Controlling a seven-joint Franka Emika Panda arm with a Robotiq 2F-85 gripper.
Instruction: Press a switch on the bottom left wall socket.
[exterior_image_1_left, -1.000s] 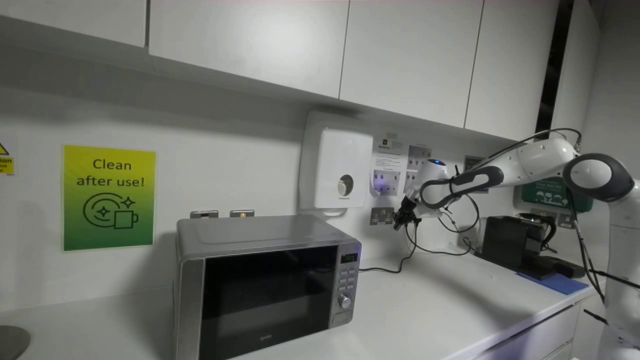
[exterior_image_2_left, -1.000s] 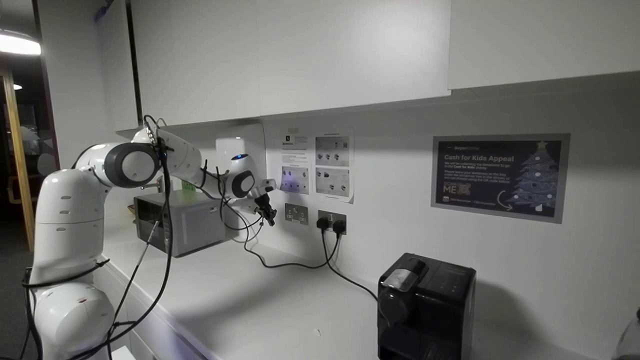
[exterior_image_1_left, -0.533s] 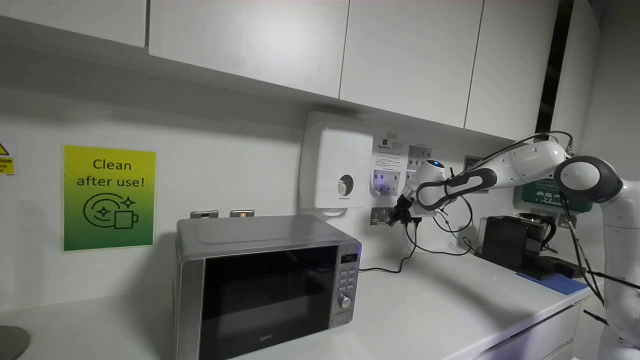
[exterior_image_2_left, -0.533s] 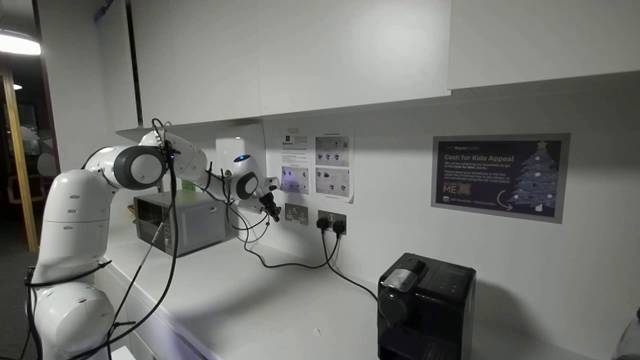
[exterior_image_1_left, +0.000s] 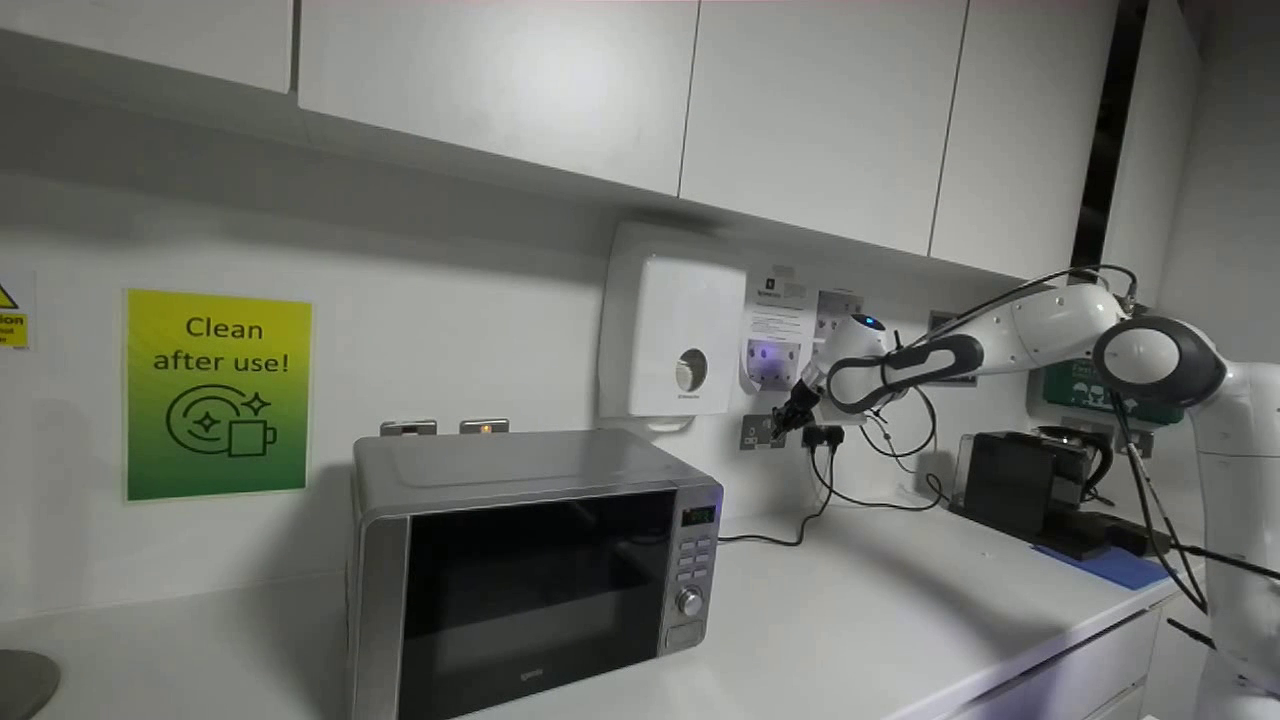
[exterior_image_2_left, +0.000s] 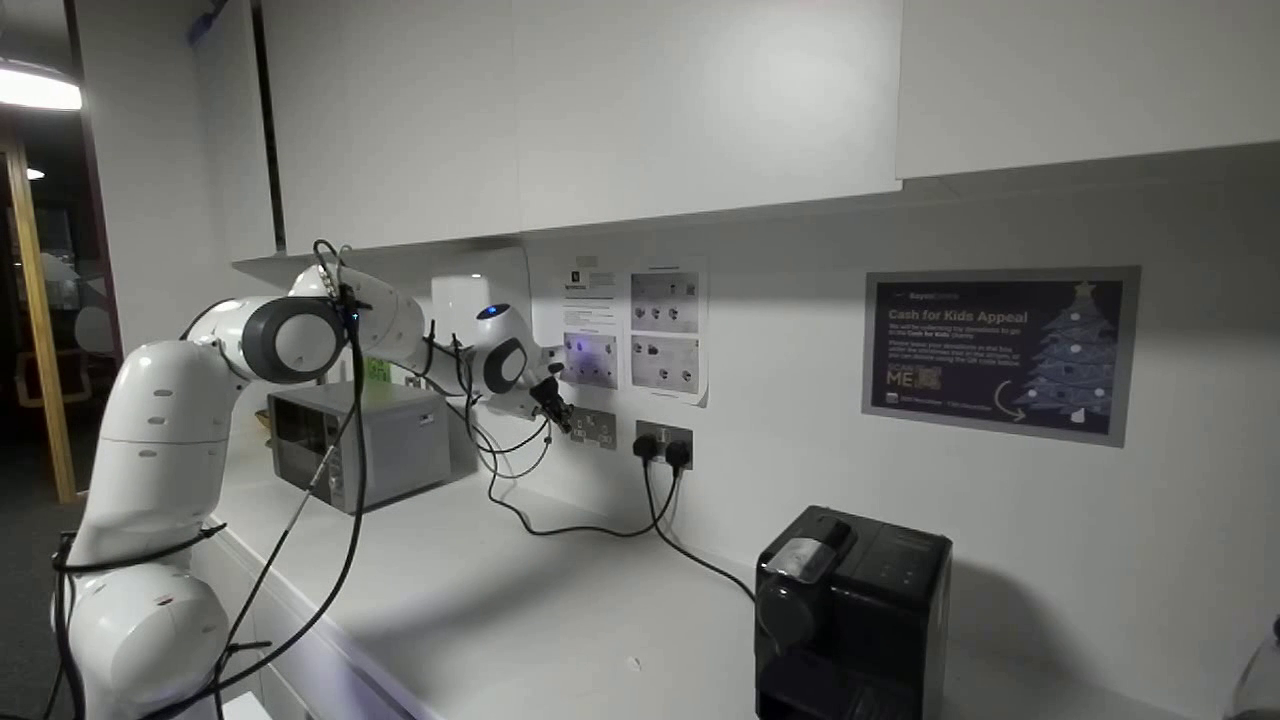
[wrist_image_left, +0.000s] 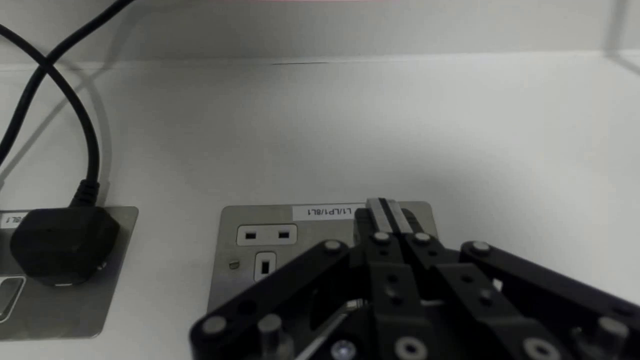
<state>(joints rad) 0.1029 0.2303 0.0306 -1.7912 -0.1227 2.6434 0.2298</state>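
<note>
Two plugs (exterior_image_2_left: 679, 454) fill one socket (exterior_image_2_left: 662, 434); the empty gripper (wrist_image_left: 389, 215), jaws together, fronts the left socket (exterior_image_2_left: 596, 428)

Left wall socket (wrist_image_left: 316, 239), grey metal, dark-slotted, white-labelled, partly hidden, flat on the wall (exterior_image_2_left: 780, 450)

The pincer (wrist_image_left: 389, 215) stands before one end of the socket plate (wrist_image_left: 322, 237); the end toward the black plugs (exterior_image_2_left: 645, 447) is open to approach. Bare wall (wrist_image_left: 300, 135) leaves a passage below, down to the desk (exterior_image_2_left: 540, 620), where the plugs' cables (wrist_image_left: 93, 152) trail across. Cupboards (exterior_image_1_left: 820, 120) overhang; away from the plugs, a white dispenser (exterior_image_1_left: 665, 320) juts from the wall.
</note>
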